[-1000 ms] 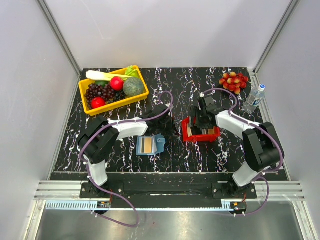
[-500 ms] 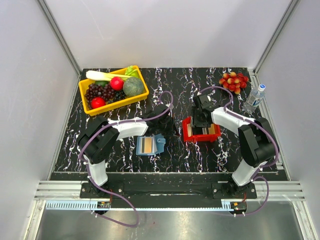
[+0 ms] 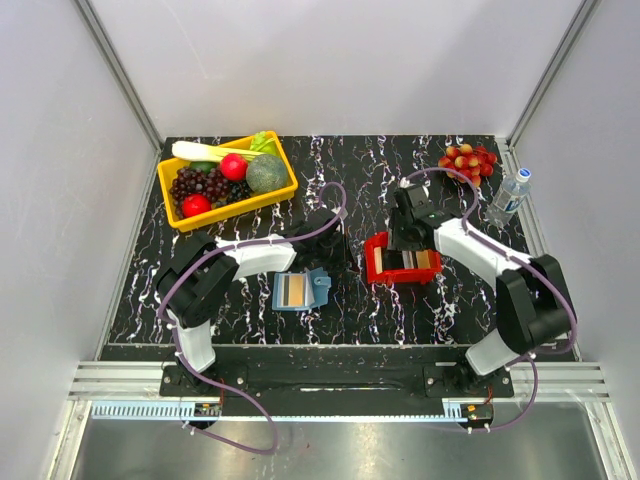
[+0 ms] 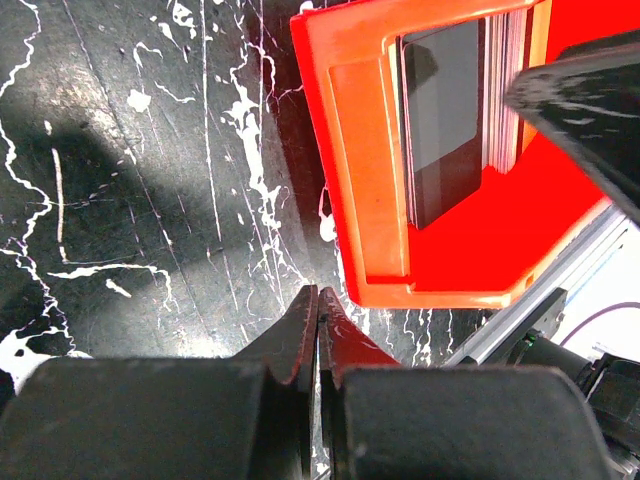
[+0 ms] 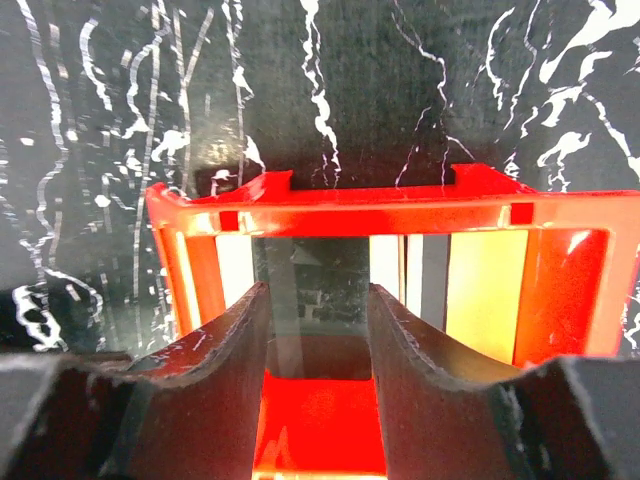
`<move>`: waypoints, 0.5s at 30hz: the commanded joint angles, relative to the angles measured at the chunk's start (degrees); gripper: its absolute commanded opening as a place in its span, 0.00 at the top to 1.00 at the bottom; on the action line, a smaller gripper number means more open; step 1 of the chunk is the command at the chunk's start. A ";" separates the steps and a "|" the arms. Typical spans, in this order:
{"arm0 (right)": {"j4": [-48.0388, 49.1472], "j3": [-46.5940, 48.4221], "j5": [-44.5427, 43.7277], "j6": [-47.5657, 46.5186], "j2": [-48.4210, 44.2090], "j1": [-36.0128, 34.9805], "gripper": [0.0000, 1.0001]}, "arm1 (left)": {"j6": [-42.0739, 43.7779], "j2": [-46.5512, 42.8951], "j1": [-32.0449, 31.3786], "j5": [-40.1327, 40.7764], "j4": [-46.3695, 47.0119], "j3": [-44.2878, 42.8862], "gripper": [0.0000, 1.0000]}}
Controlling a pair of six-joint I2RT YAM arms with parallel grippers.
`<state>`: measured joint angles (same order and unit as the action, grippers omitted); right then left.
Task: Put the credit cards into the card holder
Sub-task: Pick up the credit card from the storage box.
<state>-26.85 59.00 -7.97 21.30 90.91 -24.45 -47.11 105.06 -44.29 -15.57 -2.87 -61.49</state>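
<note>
The right gripper is hanging low over the red tray with its fingers partly open. A dark grey card is showing in the gap between them, though whether the pads are touching its edges I cannot tell. The other credit cards, tan and white, are sitting close against it in the same tray, so the step in hand is looking like a pick of that one card. Doing it well is probably meaning this: centring the fingers on the grey card alone, closing squarely on its two opposite edges, and lifting straight up so that no neighbour is dragged along. The tray is looking light, and a skewed pull is likely to be sliding or tipping it. The left gripper is sitting with its fingers pressed together on nothing, its tip low over the table and just beside the tray's outer corner; whether it is touching the wall I cannot tell, but there it is well placed to brace the tray. The card holder is lying open, well apart to the left of the tray and near the left arm, with a tan card showing in it. The carried card will be needing a firm pinch and an edge lined up with a pocket mouth.
</note>
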 commanded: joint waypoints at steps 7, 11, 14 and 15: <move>-0.39 -0.47 1.80 -0.12 -3.64 -0.25 0.33 | 0.00 -1.52 -0.09 -1.04 2.61 -1.17 1.00; -0.39 -0.82 3.66 1.29 -0.40 -0.25 0.25 | 0.18 -1.61 -0.09 -1.04 2.61 -1.17 1.00; 0.22 -0.99 5.77 1.99 2.42 -0.25 0.24 | 0.27 -1.52 -0.09 -1.21 2.61 -1.43 1.00; 0.22 -0.82 5.94 2.17 3.47 -0.34 0.23 | 0.27 -1.52 -0.09 -1.30 2.61 -1.61 1.00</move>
<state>-26.89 58.52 -4.86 21.85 91.18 -24.45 -47.11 105.06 -44.29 -15.70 -2.87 -61.49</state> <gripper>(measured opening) 0.758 0.015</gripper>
